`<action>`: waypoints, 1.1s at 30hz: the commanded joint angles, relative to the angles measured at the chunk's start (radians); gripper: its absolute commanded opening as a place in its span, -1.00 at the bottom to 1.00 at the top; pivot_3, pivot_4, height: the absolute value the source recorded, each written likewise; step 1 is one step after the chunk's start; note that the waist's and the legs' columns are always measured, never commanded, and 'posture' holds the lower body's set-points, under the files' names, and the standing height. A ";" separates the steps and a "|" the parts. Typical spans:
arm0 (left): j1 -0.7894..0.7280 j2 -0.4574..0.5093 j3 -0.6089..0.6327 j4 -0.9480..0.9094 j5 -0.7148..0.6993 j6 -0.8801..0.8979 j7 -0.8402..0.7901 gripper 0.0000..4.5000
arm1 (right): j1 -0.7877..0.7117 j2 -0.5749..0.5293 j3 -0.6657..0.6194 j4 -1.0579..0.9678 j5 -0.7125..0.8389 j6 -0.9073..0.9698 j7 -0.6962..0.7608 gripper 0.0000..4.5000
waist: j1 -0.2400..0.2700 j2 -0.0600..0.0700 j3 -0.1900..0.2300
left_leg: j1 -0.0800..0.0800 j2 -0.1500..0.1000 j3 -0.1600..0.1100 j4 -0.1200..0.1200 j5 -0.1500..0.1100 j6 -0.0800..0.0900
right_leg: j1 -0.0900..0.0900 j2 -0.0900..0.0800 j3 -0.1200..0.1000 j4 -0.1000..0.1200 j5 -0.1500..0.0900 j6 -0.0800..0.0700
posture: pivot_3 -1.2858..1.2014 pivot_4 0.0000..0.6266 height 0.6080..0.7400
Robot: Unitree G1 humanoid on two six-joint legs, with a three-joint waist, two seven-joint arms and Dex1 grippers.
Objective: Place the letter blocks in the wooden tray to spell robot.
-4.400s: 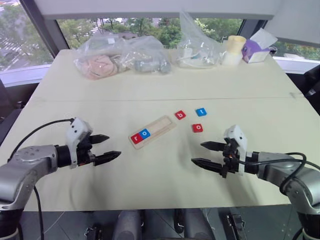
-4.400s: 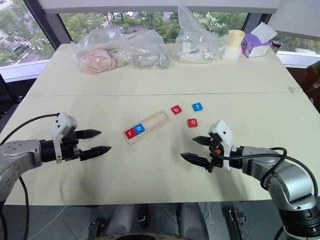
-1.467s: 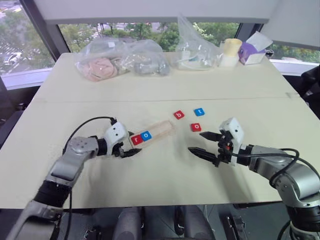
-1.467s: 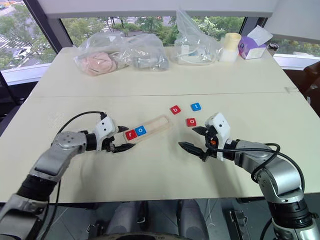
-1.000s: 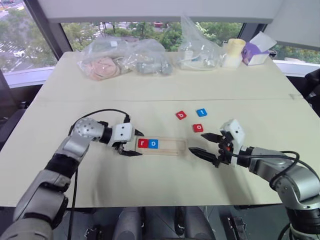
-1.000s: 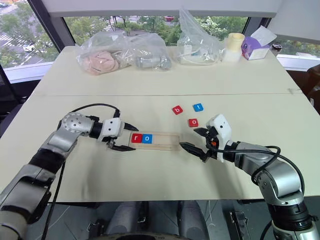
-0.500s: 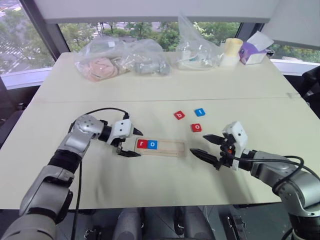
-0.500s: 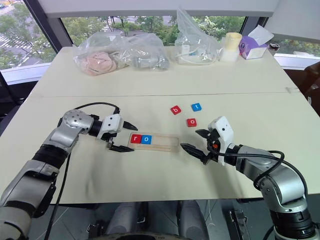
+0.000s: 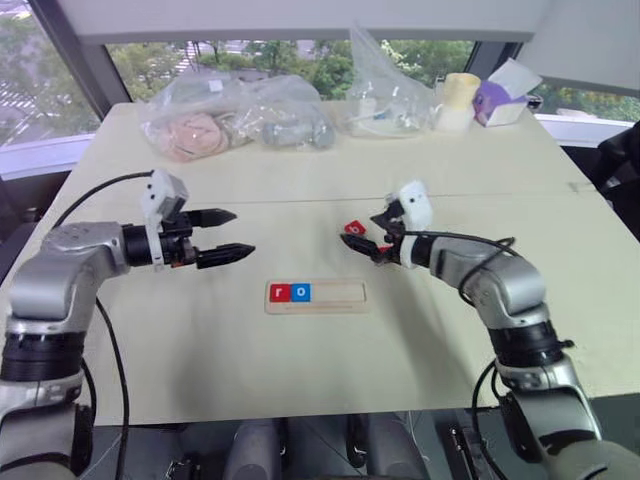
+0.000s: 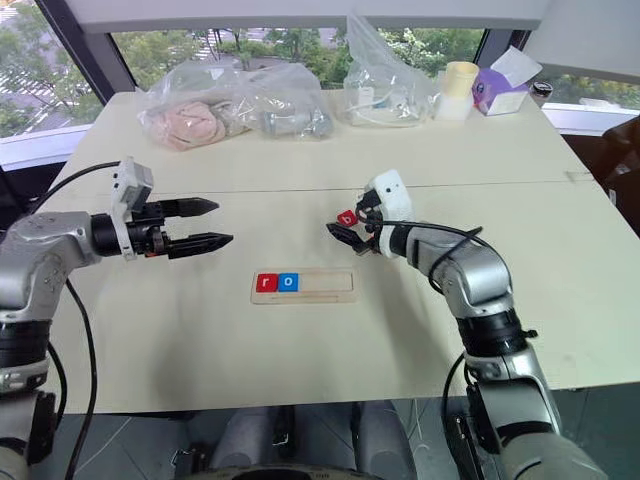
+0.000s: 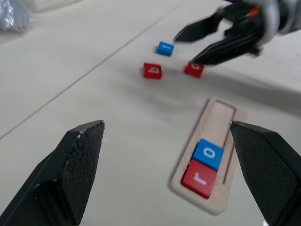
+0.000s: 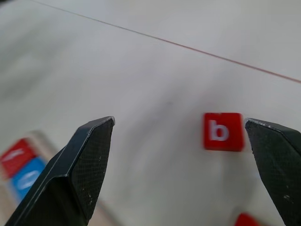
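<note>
The wooden tray [image 9: 316, 296] lies at the frame's centre, with the red r tile [image 9: 280, 292] and blue o tile [image 9: 303, 292] at its left end. Above it, the left gripper [image 9: 237, 236] hangs wide and empty at centre left. The right gripper [image 10: 343, 229], wide, hovers over the red b tile [image 12: 223, 131]. The red o tile [image 11: 194, 69] and blue t tile [image 11: 165, 48] lie nearby.
</note>
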 commanded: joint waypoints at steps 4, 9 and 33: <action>0.074 -0.035 0.079 -0.195 -0.094 0.086 0.170 0.98 | -0.120 0.067 0.014 0.238 -0.117 -0.129 0.002 1.00 | 0.002 0.000 0.000 | 0.000 0.000 0.001 0.000 0.000 0.000 | 0.000 0.001 0.000 0.001 0.000 0.000 | 0.03 -0.52 0.98; 0.114 -0.029 0.091 -0.260 -0.117 0.109 0.238 0.98 | -0.132 0.098 0.014 0.307 -0.141 -0.135 0.033 1.00 | -0.003 0.000 0.000 | 0.002 0.000 0.000 0.001 0.001 -0.001 | 0.002 0.001 0.000 0.001 0.000 -0.001 | 0.03 -0.52 0.98; 0.081 -0.030 -0.049 -0.220 -0.093 0.057 0.276 1.00 | 0.131 0.131 -0.249 -0.401 -0.218 0.247 -0.270 -0.48 | 0.006 0.000 0.000 | 0.001 0.000 0.000 0.000 0.000 -0.001 | 0.000 -0.001 0.000 0.000 0.000 -0.001 | 0.03 -0.52 0.98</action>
